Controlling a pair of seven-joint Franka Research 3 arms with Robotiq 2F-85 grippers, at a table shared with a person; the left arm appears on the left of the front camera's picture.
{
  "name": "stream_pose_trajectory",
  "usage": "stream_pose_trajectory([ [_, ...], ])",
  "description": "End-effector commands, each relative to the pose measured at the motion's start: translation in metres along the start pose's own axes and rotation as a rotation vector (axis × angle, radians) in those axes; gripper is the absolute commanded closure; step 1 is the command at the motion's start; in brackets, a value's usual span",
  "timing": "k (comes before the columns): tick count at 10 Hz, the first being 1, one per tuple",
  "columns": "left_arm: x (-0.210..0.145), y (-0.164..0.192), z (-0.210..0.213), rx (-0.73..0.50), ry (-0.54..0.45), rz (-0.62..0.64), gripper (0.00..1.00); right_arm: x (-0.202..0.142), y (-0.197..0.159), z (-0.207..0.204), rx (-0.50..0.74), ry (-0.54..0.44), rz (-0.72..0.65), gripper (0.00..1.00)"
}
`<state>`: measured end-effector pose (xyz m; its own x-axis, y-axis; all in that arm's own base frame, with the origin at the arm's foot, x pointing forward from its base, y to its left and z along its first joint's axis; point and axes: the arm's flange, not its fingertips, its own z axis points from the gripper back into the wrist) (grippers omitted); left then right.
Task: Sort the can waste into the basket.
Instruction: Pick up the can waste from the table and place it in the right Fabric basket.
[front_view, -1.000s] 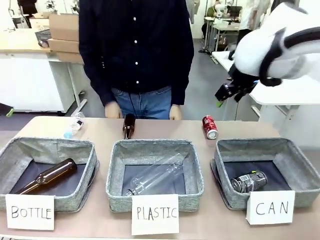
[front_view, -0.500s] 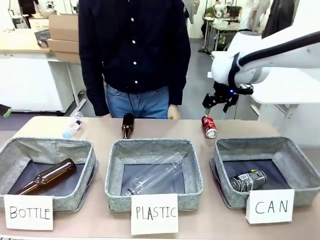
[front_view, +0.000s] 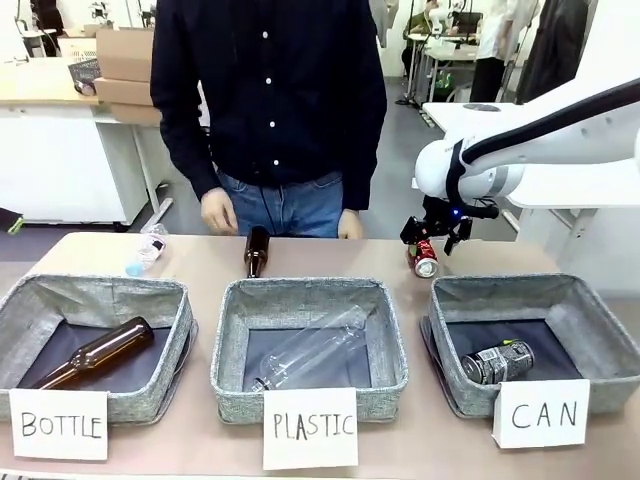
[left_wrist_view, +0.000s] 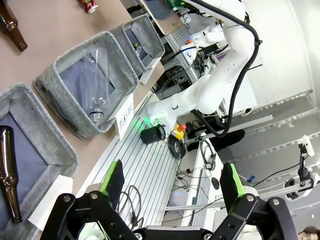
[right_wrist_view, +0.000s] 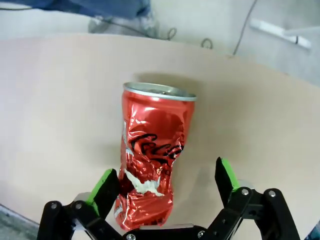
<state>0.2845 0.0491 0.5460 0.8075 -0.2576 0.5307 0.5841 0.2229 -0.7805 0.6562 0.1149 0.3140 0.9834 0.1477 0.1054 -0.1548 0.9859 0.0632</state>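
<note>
A crushed red can (front_view: 422, 258) lies on the table behind the basket (front_view: 530, 290) carded "CAN". My right gripper (front_view: 431, 234) hangs open just above it. In the right wrist view the red can (right_wrist_view: 155, 155) lies lengthwise, its lower end between the green pads (right_wrist_view: 107, 182), which stand apart from it. A black and silver can (front_view: 498, 362) lies on its side inside the basket. My left gripper (left_wrist_view: 171, 178) is open, holds nothing and sits high off the table's side. From there the basket (left_wrist_view: 145, 37) and red can (left_wrist_view: 89, 5) show far off.
The middle basket (front_view: 230, 330), carded "PLASTIC", holds a clear bottle. The left basket (front_view: 100, 292), carded "BOTTLE", holds a brown bottle (front_view: 98, 351). Another brown bottle (front_view: 258, 250) and a clear plastic bottle (front_view: 148, 248) lie near the far edge. A person (front_view: 270, 100) stands across the table.
My right arm has swung left and down from high at the right until its gripper is over the red can. The person's left-side hand has risen a little at the table edge.
</note>
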Motion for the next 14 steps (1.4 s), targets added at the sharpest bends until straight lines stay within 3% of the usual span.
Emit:
stream_pose_trajectory([
  [1,0.001,-0.003,0.000,-0.012,-0.005,-0.020,0.00,0.000,0.005,-0.014,0.003,0.007,-0.031,0.00],
  [10,0.001,-0.003,0.000,-0.012,-0.005,-0.020,0.00,0.002,0.008,-0.020,0.000,0.036,-0.015,0.00],
  [11,0.001,-0.003,0.000,-0.012,-0.005,-0.020,0.00,0.001,0.008,-0.020,-0.005,0.044,-0.014,0.20],
  [12,0.001,-0.003,0.000,-0.012,-0.005,-0.020,0.00,0.001,0.006,-0.018,-0.008,0.043,-0.017,0.20],
  [13,0.001,-0.003,0.000,-0.012,-0.005,-0.020,0.00,0.000,0.004,-0.016,-0.015,0.040,-0.012,0.40],
  [14,0.001,-0.003,0.000,-0.012,-0.005,-0.020,0.00,0.000,0.004,-0.016,-0.022,0.035,-0.010,0.22],
])
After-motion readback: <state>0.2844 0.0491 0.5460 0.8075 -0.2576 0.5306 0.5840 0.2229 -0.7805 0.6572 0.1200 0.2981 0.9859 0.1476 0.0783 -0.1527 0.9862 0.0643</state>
